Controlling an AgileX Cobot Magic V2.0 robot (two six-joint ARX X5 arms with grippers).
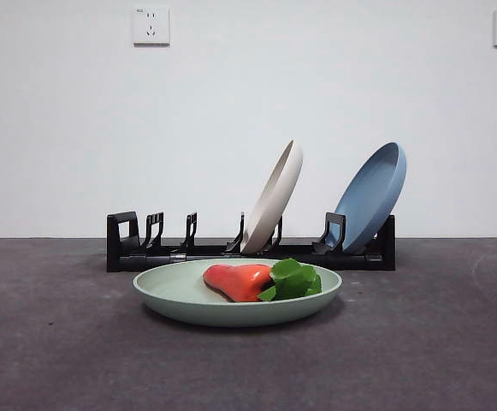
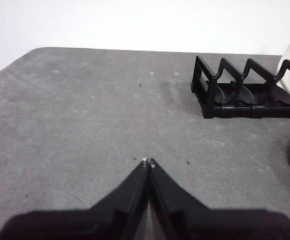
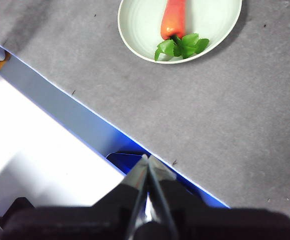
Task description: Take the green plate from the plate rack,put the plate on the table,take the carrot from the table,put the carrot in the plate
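The green plate lies flat on the table in front of the plate rack. The carrot rests in it, orange body to the left, green leaves to the right. In the right wrist view the green plate and carrot lie far from my right gripper, which is shut and holds nothing, near the table's edge. My left gripper is shut and holds nothing, over bare table beside the rack's end. Neither arm shows in the front view.
A cream-white plate and a dusty-blue plate lean in the rack's middle and right slots; the left slots hold nothing. A white and blue surface lies beyond the table edge under my right gripper.
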